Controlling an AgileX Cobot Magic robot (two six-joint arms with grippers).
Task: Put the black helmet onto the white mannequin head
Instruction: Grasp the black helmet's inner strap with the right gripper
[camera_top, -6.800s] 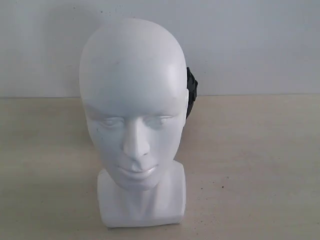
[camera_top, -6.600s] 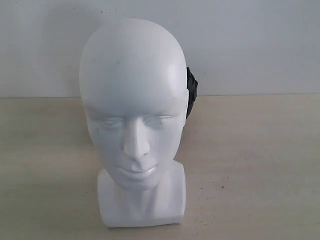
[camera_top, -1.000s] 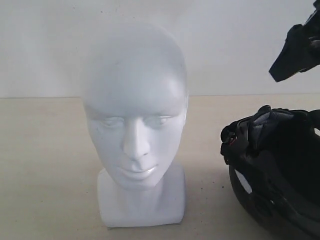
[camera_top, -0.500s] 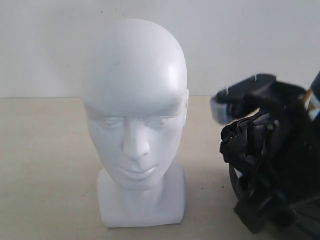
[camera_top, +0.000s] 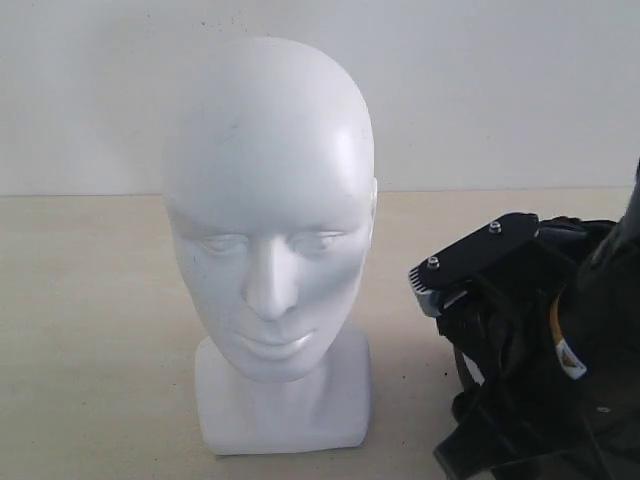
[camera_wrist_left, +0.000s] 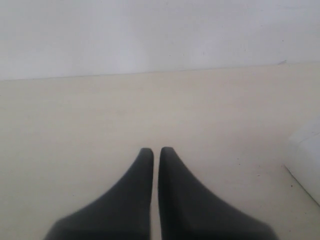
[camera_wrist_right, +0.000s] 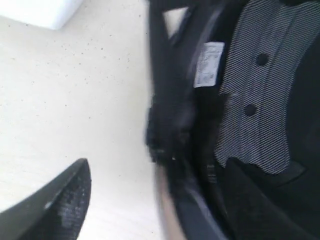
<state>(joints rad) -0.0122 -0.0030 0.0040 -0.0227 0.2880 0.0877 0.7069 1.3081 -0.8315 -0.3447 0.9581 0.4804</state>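
- worktop: both task things are carried on it.
- black helmet: laid lining-up at 4 o'clock of the head, not lifted.
- white mannequin head: upright and bare, nothing placed on it.
- right hand: spread at the helmet rim, one finger seen clear, nothing grasped.
- left hand: clenched and empty.
- Judged early: grasp, lift and seating are all left.

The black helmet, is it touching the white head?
Apart. The exterior view shows a strip of bare table between the black helmet and the white mannequin head; the helmet sits off to one side of the neck base.
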